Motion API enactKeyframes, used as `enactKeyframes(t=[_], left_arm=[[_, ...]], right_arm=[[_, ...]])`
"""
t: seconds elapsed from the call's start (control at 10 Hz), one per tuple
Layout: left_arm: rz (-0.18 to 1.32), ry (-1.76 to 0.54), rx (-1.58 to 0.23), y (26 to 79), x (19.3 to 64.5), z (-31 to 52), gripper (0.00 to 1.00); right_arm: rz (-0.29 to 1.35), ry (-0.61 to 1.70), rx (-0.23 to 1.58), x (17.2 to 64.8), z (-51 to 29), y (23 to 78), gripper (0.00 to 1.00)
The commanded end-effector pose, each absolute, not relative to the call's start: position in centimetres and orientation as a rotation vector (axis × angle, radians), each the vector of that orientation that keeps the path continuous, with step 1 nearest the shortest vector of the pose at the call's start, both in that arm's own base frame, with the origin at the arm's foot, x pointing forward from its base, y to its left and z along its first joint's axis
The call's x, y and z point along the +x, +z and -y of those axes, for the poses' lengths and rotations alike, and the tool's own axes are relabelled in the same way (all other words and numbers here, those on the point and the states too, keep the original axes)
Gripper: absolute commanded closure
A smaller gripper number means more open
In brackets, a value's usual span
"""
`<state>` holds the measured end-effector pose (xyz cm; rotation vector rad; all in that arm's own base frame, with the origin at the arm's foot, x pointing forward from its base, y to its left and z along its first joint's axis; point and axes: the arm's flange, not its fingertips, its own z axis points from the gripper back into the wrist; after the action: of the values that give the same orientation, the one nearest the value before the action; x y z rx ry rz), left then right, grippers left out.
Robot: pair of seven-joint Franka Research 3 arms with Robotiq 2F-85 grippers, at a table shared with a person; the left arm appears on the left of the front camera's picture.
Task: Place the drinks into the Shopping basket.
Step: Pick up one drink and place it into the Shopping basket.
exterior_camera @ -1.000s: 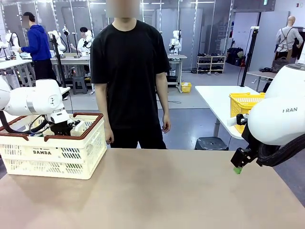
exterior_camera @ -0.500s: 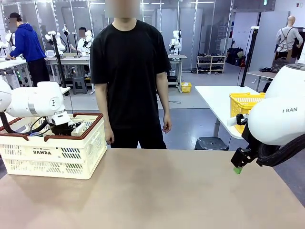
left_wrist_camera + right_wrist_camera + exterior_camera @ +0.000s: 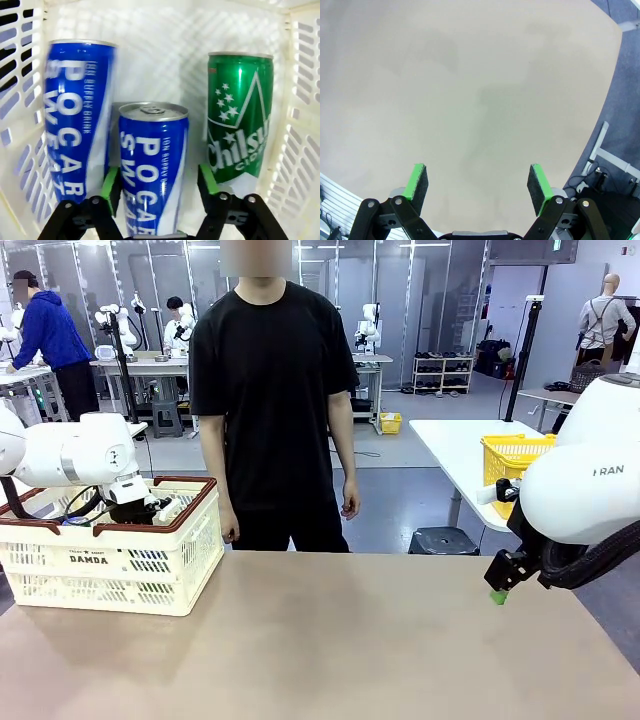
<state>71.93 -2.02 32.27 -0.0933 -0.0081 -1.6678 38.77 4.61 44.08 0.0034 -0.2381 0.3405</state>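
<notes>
Release step, judging by the frames. Left gripper (image 3: 159, 186) sat down inside the cream-white latticed plastic shopping basket with the brown-red rim (image 3: 108, 565) at the table's left end. Green pads (image 3: 111, 187) stood spread either side of a small blue metal can with white lettering (image 3: 151, 167), with a visible gap on each side; not pinching it as far as could be told. Can lay on its side on the basket floor, its pull-tab top in view.

Also in the basket: a second blue can with white lettering (image 3: 79, 117), lying on its side beside the lattice wall, and a green metal can with white stars and markings (image 3: 239, 117), lying flat on the other side. Both close to the middle can; could not tell whether touching.

Right gripper (image 3: 479, 187) hovered over the bare tan tabletop (image 3: 470, 90), fingers spread wide, holding nothing. No drinks seen on the table in the front view. Person in a black T-shirt (image 3: 270, 390) stood at the far side, arms down.

Likely the last of the placing. Next move: straight lift out, pads kept spread so as not to clip the neighbouring cans or the lattice wall.
</notes>
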Motion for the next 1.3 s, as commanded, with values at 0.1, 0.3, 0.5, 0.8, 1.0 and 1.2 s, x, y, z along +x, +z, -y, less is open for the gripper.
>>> enactKeyframes(t=[0.1, 0.3, 0.5, 0.8, 1.0, 1.2], left_arm=[[0.039, -1.695, -0.076, 32.9, 71.2, 2.1, 0.00], [0.033, -1.685, -0.070, 33.4, 70.9, 2.3, 0.00], [0.043, -1.675, -0.067, 34.3, 70.6, 2.4, 0.00], [0.086, -1.664, -0.063, 36.1, 69.9, 3.0, 0.00], [0.110, -1.646, -0.065, 37.1, 69.5, 3.3, 0.00], [0.137, -1.653, -0.059, 38.1, 69.2, 3.7, 0.00]], right_arm=[[0.238, 0.344, 0.003, 38.6, -4.5, 43.9, 0.00], [0.238, 0.344, 0.003, 38.6, -4.5, 43.9, 0.00], [0.238, 0.344, 0.003, 38.6, -4.5, 43.9, 0.00], [0.238, 0.344, 0.003, 38.6, -4.5, 43.9, 0.00], [0.238, 0.344, 0.003, 38.6, -4.5, 43.9, 0.00], [0.238, 0.344, 0.003, 38.6, -4.5, 43.9, 0.00]])
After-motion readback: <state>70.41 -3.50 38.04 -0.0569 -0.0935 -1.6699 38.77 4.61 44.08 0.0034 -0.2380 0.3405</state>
